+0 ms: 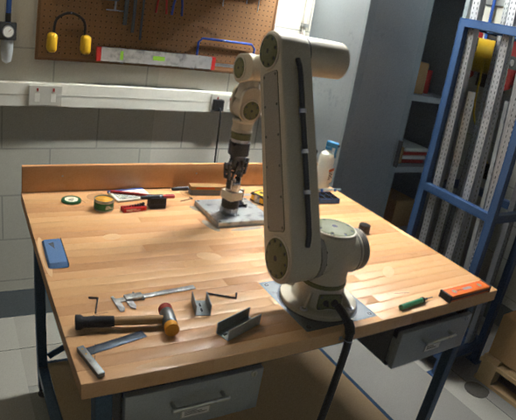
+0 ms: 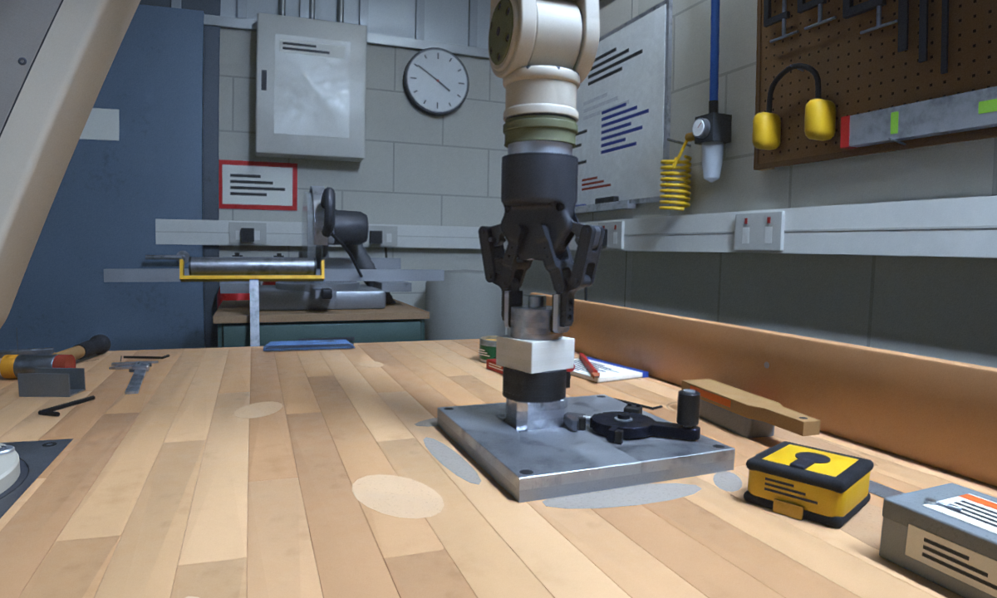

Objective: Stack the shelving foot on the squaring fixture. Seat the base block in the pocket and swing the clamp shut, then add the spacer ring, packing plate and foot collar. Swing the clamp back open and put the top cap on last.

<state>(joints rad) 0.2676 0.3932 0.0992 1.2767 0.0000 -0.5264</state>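
The grey metal foot collar (image 2: 530,320) sits on top of the stack, and I hold it in my gripper (image 2: 536,312), which points straight down from above. Below it come the white packing plate (image 2: 536,354), the black spacer ring (image 2: 536,383) and the steel base block (image 2: 526,413) in the pocket of the squaring fixture (image 2: 582,446). The black clamp (image 2: 632,424) lies on the fixture plate to the right of the block, its knob handle pointing away from the stack. From the side camera the stack (image 1: 231,199) stands under my gripper (image 1: 234,183) at the far edge of the bench.
A wooden backboard (image 2: 785,364) runs behind the fixture. A wooden block (image 2: 748,407), a yellow case (image 2: 808,482) and a grey box (image 2: 956,539) lie to the right. Tape rolls and pens (image 1: 113,201) lie to the left, hand tools (image 1: 127,316) at the near edge.
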